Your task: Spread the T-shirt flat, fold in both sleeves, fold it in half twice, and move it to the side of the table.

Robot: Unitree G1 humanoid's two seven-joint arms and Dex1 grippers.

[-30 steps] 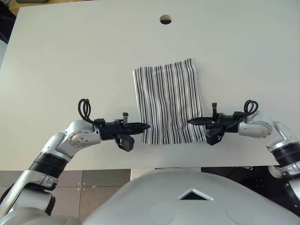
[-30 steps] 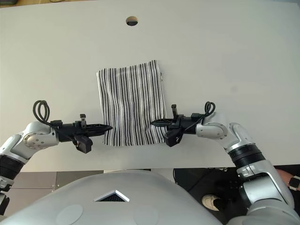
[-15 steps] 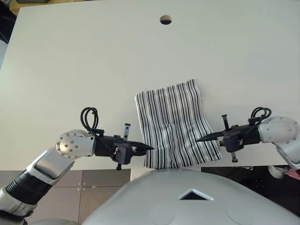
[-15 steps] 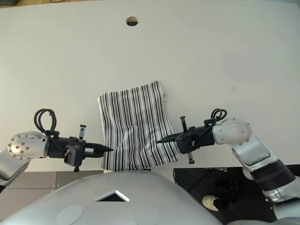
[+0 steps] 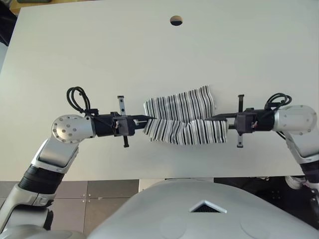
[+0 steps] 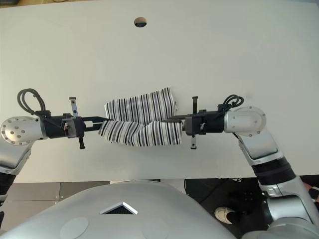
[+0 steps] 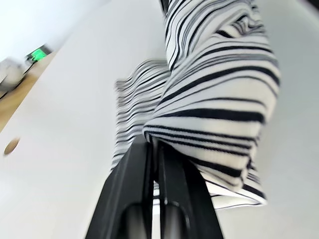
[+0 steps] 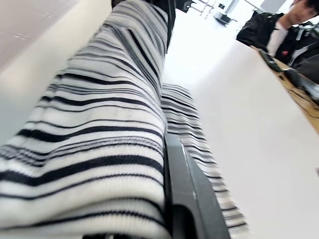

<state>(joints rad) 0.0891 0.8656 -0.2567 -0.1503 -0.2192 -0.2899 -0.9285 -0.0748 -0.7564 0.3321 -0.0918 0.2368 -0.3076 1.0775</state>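
Sagging striped T-shirt (image 5: 185,119), near edge raised

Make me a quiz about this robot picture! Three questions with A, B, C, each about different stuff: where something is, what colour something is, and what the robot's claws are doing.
1. Where is the round hole in the table?
A) At the near edge, by the robot
B) Near the far edge, beyond the T-shirt
C) At the table's right corner

2. What does the T-shirt look like?
A) Red with dots
B) Plain blue
C) Black and white stripes

3. What are the left gripper and the right gripper doing?
A) Both are shut on the T-shirt, with its near part lifted
B) Both are open over bare table
C) One holds a cup

Answers:
1. B, because the hole sits far up the table, past the shirt.
2. C, because dark and white stripes run all over the cloth.
3. A, because each wrist view shows fingers pinching striped cloth.
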